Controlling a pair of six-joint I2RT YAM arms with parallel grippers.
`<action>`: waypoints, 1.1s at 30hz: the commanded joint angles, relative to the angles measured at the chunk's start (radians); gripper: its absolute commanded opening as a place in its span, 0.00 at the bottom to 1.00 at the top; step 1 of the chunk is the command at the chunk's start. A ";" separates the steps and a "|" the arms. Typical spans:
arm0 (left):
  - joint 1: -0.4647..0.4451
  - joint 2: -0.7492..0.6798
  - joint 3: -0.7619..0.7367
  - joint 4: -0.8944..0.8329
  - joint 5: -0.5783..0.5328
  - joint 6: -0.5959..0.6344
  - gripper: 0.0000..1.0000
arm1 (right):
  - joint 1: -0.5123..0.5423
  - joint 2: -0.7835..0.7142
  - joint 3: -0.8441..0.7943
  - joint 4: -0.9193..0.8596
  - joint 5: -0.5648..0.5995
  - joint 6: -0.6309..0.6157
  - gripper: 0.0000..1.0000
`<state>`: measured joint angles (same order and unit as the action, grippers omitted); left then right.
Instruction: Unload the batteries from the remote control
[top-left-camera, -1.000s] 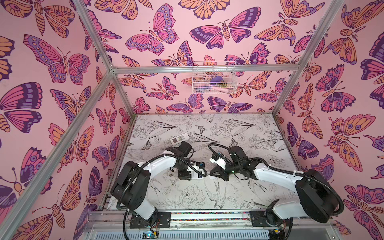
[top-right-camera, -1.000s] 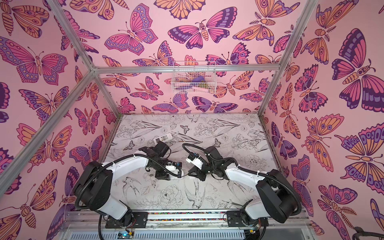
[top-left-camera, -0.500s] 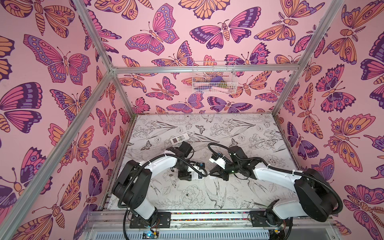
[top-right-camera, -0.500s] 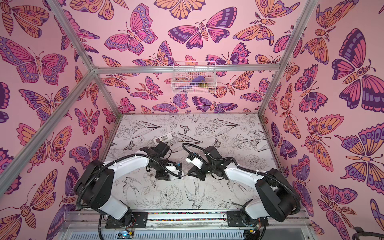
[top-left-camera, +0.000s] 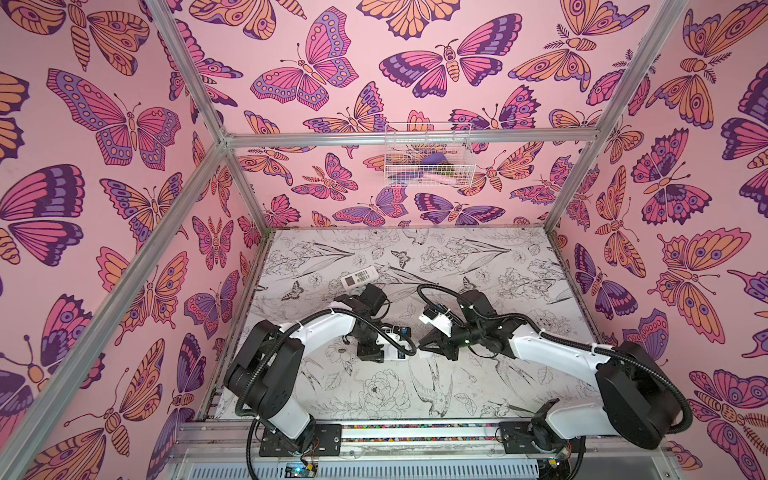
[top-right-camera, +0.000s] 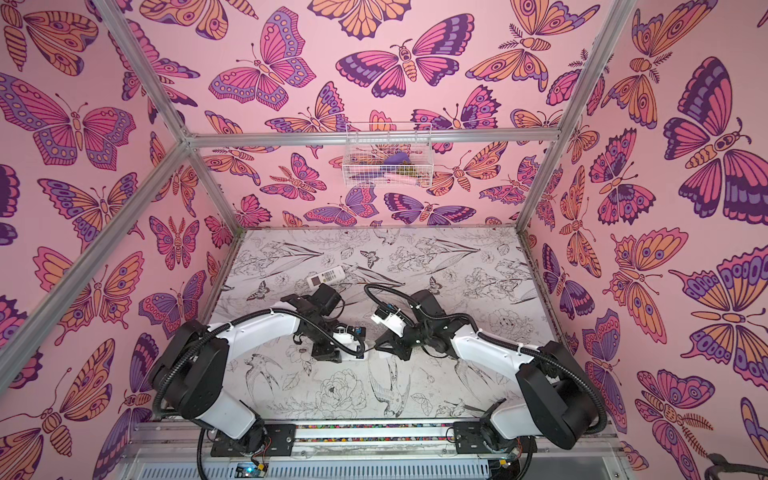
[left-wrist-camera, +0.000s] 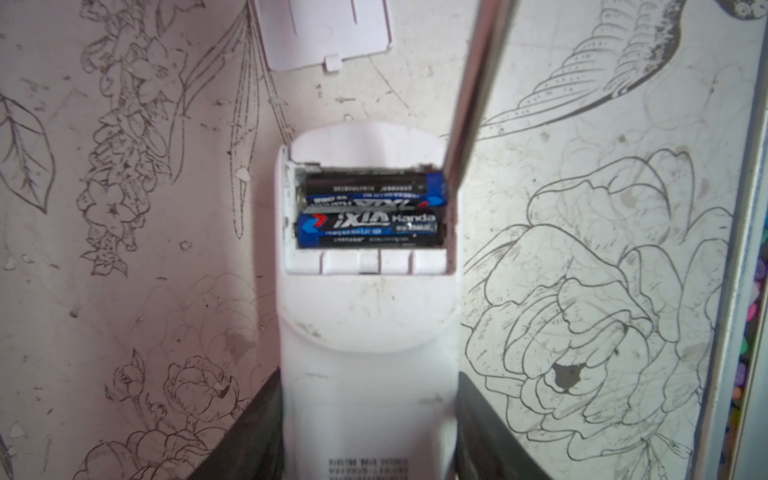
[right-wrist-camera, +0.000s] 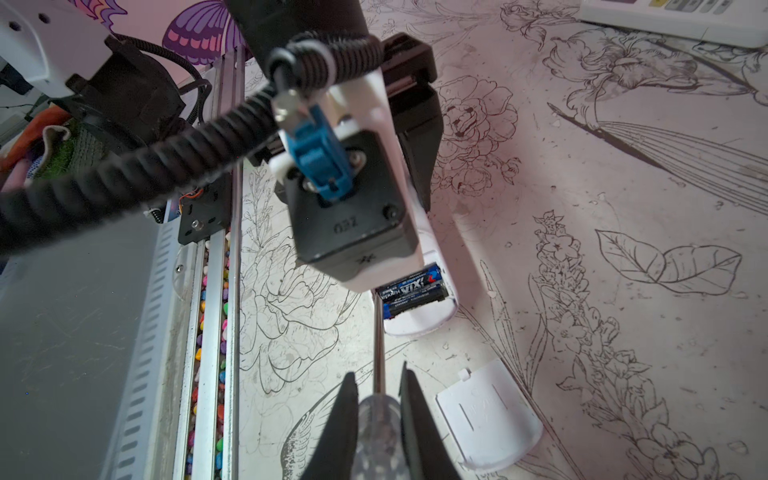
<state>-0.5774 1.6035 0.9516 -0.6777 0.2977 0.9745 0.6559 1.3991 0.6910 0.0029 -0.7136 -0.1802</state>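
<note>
We start close in, on the near half of the table (top-left-camera: 478, 374), where our two arms meet. Our left gripper (left-wrist-camera: 365, 399) is clamped on the white remote (left-wrist-camera: 365, 332), one finger on each long side, back side up. The little door is off. The batteries (left-wrist-camera: 370, 228) are both inside the hole, two black and blue ones lying side by side. None is out yet.

Our right gripper (right-wrist-camera: 378, 399) is squeezed tight on the see-through handle of the rod tool (right-wrist-camera: 377, 340). The thin metal rod points at the remote, and its tip sits at one end of the battery farther from the left gripper. We cannot tell if the tip is under it or only beside it.

So we think we are popping out the first battery. Next the tip needs to dig under that end and lift it gently, while the left gripper holds the remote steady. Too hard a push could make the battery jump away.

Just past the remote's open end lies the white cover plate (right-wrist-camera: 488, 419), not touching it. Farther back a second remote (top-left-camera: 360, 276) lies alone, buttons up. Farthest of all, a wire basket (top-left-camera: 399, 170) hangs on the back wall
</note>
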 joint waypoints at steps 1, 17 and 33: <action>-0.006 0.009 0.010 -0.016 0.006 -0.002 0.41 | 0.003 0.031 0.034 -0.021 -0.039 -0.007 0.00; -0.011 0.026 0.017 -0.015 -0.003 0.000 0.41 | 0.011 0.095 0.044 -0.057 -0.016 -0.047 0.00; -0.015 0.026 0.014 -0.015 0.007 -0.003 0.40 | 0.037 0.125 0.053 -0.072 0.017 -0.064 0.00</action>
<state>-0.5838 1.6238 0.9535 -0.6865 0.2741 0.9749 0.6758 1.5055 0.7227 -0.0376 -0.6922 -0.2104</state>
